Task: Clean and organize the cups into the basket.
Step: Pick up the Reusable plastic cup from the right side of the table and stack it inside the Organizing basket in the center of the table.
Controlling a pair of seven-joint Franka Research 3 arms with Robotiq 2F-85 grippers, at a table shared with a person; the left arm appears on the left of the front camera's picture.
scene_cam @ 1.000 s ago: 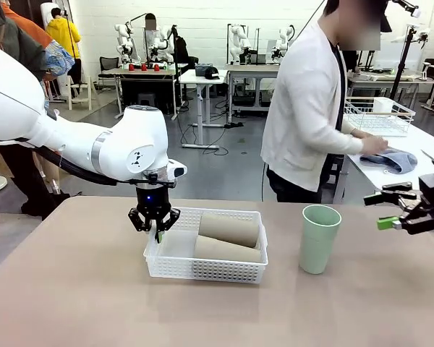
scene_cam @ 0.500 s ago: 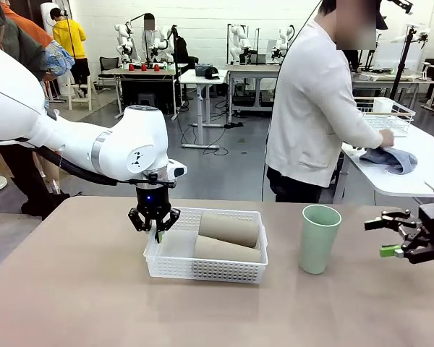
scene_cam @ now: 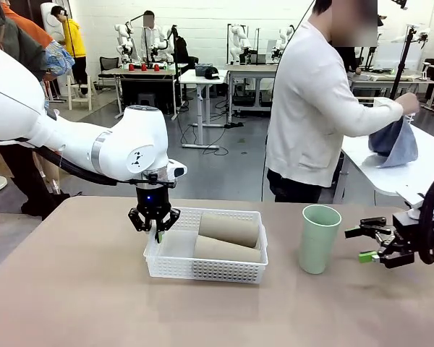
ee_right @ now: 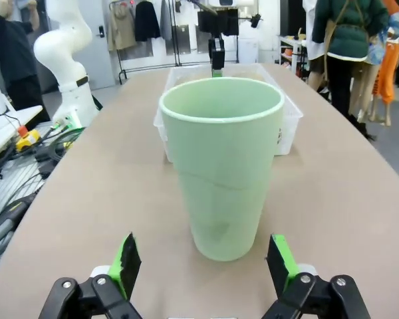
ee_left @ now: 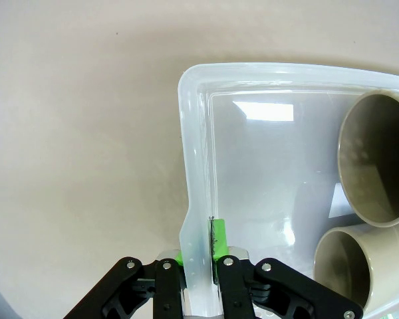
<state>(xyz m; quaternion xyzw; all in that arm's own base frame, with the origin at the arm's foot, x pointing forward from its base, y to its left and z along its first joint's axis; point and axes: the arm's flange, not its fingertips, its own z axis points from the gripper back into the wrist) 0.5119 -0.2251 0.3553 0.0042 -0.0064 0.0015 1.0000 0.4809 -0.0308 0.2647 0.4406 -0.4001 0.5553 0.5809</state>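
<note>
Mint cup (scene_cam: 320, 238): upright on the tabletop (scene_cam: 94, 303), right of the basket (scene_cam: 202, 271) and apart from it.
Handling: likely light, stiff, smooth plastic; tall, so easy to tip.
Hold: mid-wall, squeezed from both sides.
Tan cups (scene_cam: 230, 228): two lying side by side in the basket's right half.
Left fingers (ee_left: 217, 239): clamped on the basket's left wall.
Right fingers (scene_cam: 369, 256): spread wide beside the mint cup, not touching.
Room: open tabletop around; the basket's left half is free.
</note>
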